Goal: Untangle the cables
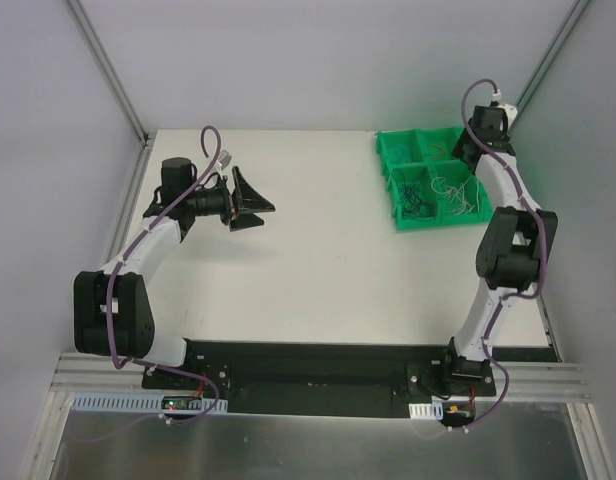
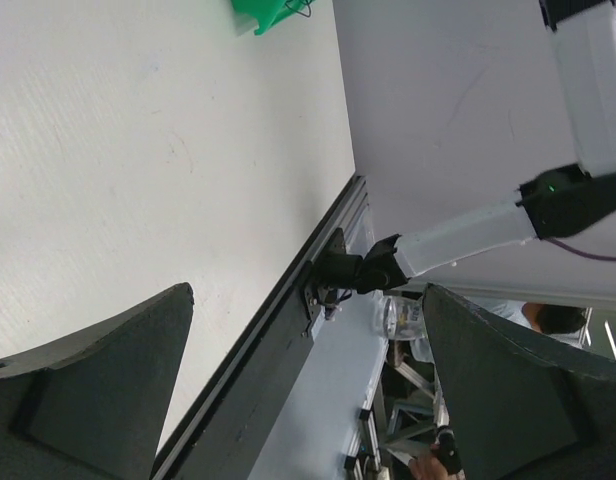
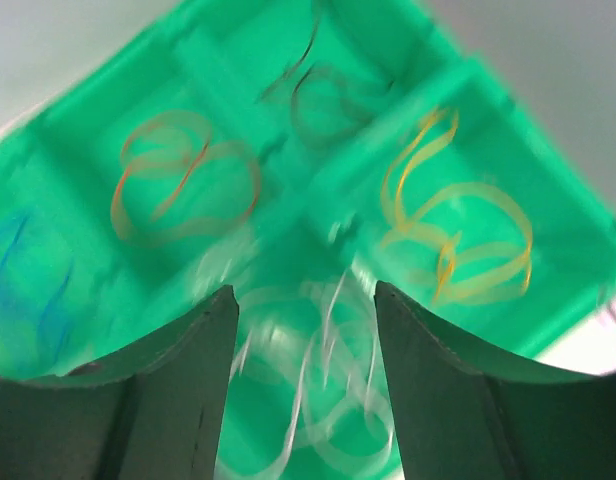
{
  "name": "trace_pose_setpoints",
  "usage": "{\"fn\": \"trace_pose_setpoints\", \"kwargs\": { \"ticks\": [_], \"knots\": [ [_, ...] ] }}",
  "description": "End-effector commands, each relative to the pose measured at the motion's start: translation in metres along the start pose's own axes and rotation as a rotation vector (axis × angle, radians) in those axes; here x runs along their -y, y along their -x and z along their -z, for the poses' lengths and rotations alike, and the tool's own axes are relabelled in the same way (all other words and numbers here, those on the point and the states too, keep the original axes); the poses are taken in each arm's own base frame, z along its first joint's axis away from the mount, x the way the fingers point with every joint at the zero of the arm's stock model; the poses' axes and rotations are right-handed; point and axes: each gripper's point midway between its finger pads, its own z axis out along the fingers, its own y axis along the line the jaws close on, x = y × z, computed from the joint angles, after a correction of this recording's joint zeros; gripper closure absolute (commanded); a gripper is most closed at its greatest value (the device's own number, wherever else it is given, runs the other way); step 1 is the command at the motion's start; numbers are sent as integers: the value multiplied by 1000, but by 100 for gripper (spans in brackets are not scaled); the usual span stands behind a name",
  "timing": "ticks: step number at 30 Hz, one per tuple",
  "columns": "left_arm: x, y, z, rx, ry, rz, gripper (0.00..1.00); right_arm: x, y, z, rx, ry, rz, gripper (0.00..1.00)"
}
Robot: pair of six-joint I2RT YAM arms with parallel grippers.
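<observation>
My right gripper [image 3: 303, 290] hung over the green tray [image 3: 78, 130], jaws spread and pinching nothing, above the white cables [image 3: 318, 420], probably for sorting by colour. My left gripper [image 1: 250, 205] hovered well apart, wide open and empty. Only my wrist view showed orange cables [image 3: 178, 180] and yellow cables [image 3: 458, 230] in separate compartments.

White arms [image 1: 148, 245], black joints [image 1: 110, 312], thick purple cables [image 1: 115, 345].

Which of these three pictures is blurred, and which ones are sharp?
Right wrist view: heavy motion blur, the cables and the green tray smeared; top external view: sharp, evenly lit, no glare on the table; left wrist view: table sharp, the fingers of the left pincer dark.
</observation>
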Motion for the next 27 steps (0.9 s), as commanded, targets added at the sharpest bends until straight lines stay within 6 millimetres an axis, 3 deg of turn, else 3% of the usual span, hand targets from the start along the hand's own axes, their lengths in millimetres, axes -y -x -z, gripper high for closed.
{"fn": "trace_pose_setpoints", "kwargs": {
  "ticks": [1, 3, 5, 8, 12, 16, 22, 27],
  "knots": [
    [15, 0, -7, -28, -44, -107, 2, -35, 24, 120, 136, 175, -37, 39],
    [15, -4, -11, -38, -42, -127, 2, -48, -15, 148, 77, 252, -44, 38],
    [19, -12, -18, -58, -44, -166, 2, -56, -68, 171, -9, 350, -26, 37],
    [26, -24, -27, -84, -46, -245, 2, -64, -110, 213, -27, 458, 31, 33],
    [40, -35, -31, -74, -43, -364, 2, -52, -147, 257, -35, 541, 81, 29],
    [56, -43, -28, -34, -39, -508, 2, -28, -169, 288, -17, 606, 46, 24],
    [83, -49, -9, 104, -12, -764, 1, -1, -177, 331, 114, 739, -33, 0],
    [105, -55, 13, 258, 26, -913, 1, 14, -168, 366, 244, 850, -130, 4]
  ]
}}
